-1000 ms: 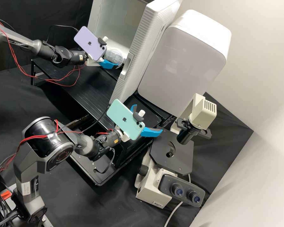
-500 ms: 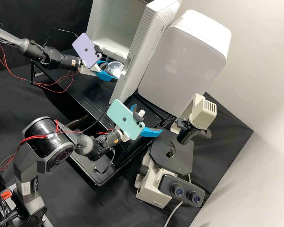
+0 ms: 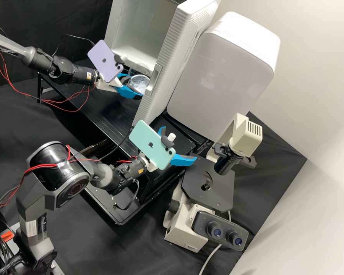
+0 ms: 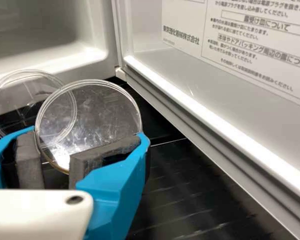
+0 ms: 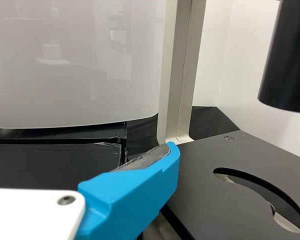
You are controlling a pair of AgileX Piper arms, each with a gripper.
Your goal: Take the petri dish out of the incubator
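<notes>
From the high view, the big change is that the petri dish [image 3: 138,81] has come out. A second ago the left end effector [image 3: 133,86] had it up at the mouth of the incubator [image 3: 135,34]. Now it is lower and pulled back, just outside, in front of the open door [image 3: 168,57] and above the black counter [image 3: 103,114]. In the last half second it has hardly moved at all. The right end effector [image 3: 179,144] has stayed put next to the microscope [image 3: 202,225], with its two blue fingers spread apart and nothing in them.

In the left wrist view, the left end effector [image 4: 75,150] is squeezed shut on the dish [image 4: 90,120], which stands on its edge between the grey pads [image 4: 102,155]. A second clear ring [image 4: 20,97] peeks out to one side. It may be the lid slid over a bit, but I cannot be sure. The white inside of the incubator [image 4: 50,55] sits behind the dish, so the dish is out of it.

In the right wrist view, one blue finger [image 5: 140,192] hangs beside the flat black plate of the microscope [image 5: 240,165], touching nothing.

I think the taking-out part is nearly done — what is left is finding the dish a safe spot. A firm, steady hold matters, because that loose ring could slip off.
</notes>
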